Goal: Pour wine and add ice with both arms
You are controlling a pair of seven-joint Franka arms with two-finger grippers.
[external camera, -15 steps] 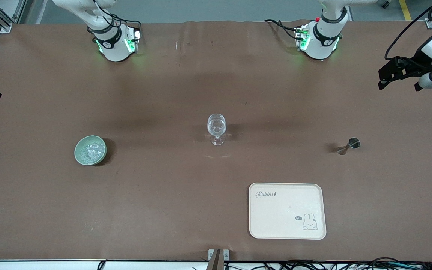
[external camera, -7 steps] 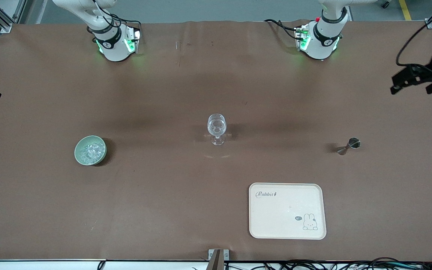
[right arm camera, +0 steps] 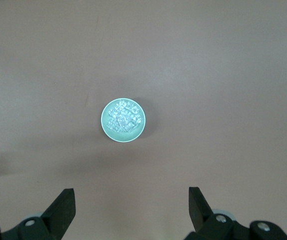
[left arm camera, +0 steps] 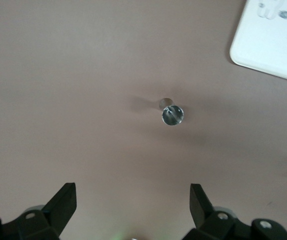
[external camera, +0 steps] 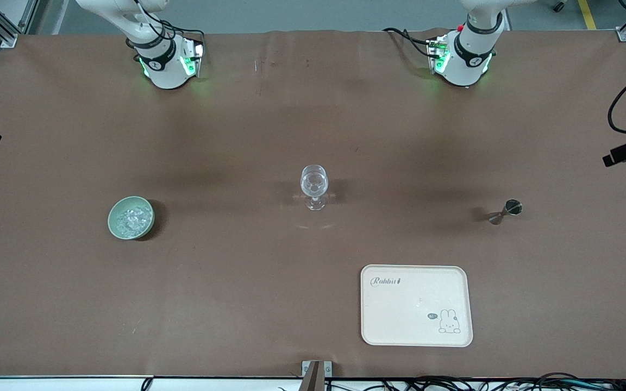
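A: Taking the wine glass (external camera: 314, 186) as the mark, where does the ice (external camera: 130, 218) lie?

B: In the green bowl (external camera: 146, 222), well off toward the right arm's end of the worktop (external camera: 237, 282). The right gripper (right arm camera: 131, 212) hangs straight above it, jaws wide and empty.

A: And the steel measuring cup (external camera: 506, 210)?

B: Well off toward the left arm's end, standing upright. The left gripper (left arm camera: 132, 206) is above it, jaws wide and empty, so a plain descent looks likely. The tray (external camera: 378, 326) lies nearer the camera than the glass.

text: "Rabbit" | on: cream tray (external camera: 394, 326) | beside: rabbit drawing
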